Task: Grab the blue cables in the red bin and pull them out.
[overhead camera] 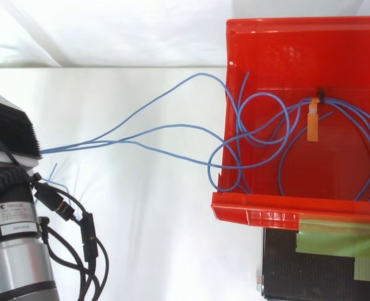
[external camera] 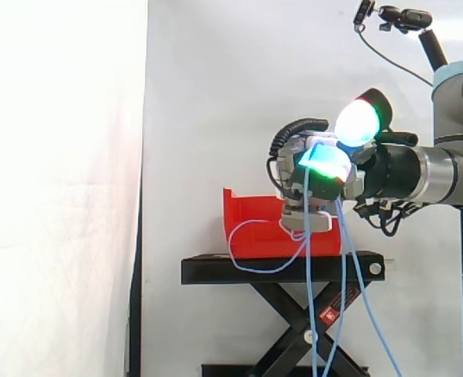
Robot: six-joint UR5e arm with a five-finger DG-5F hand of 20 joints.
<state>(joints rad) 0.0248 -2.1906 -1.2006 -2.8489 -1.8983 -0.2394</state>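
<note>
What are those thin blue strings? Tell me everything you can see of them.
The blue cables are thin, light-blue, flexible strands. Their loops lie inside the red bin, bundled at a small black tie with an orange tag. Several strands cross the bin's wall and run, converging, to the hand, whose fingers curl round them. Below it, strands hang past the black stand.

Top view: red bin (overhead camera: 279, 210) chopped by right edge, blue cables (overhead camera: 78, 145) vanish under robot hand (overhead camera: 9, 132), itself cut at left. Side view: we lose cables past bottom edge, robot hand hides bin's right end.
</note>
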